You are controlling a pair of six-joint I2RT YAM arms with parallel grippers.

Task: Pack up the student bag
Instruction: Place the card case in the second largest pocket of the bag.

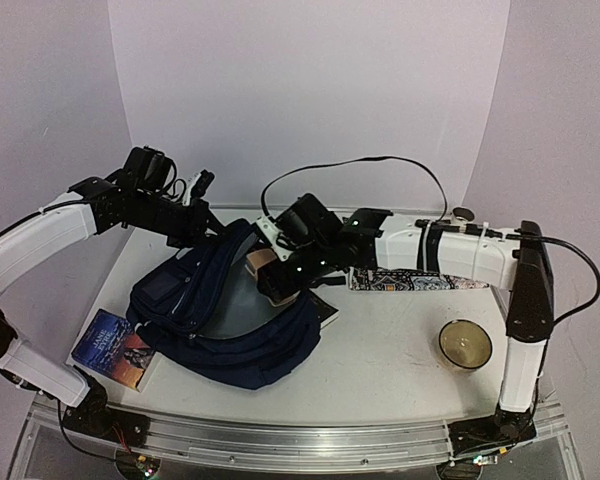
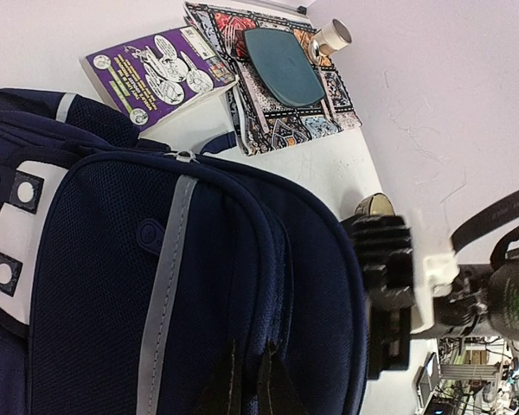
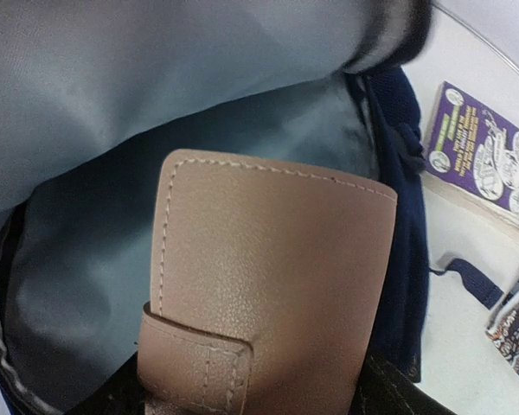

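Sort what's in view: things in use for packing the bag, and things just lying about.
In use: student bag, tan leather case, right pincer holding it, left pincer gripping the bag.
Lying about: blue book, purple booklet, patterned mat, teal plate on it, round bowl.

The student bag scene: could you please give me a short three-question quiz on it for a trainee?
1. True or false: the right gripper holds a tan leather case at the student bag's open mouth.
2. What does the left gripper pinch? A) the bowl B) the bag's fabric C) the mat
3. What colour is the comic booklet beside the bag?
Key: 1 true; 2 B; 3 purple.
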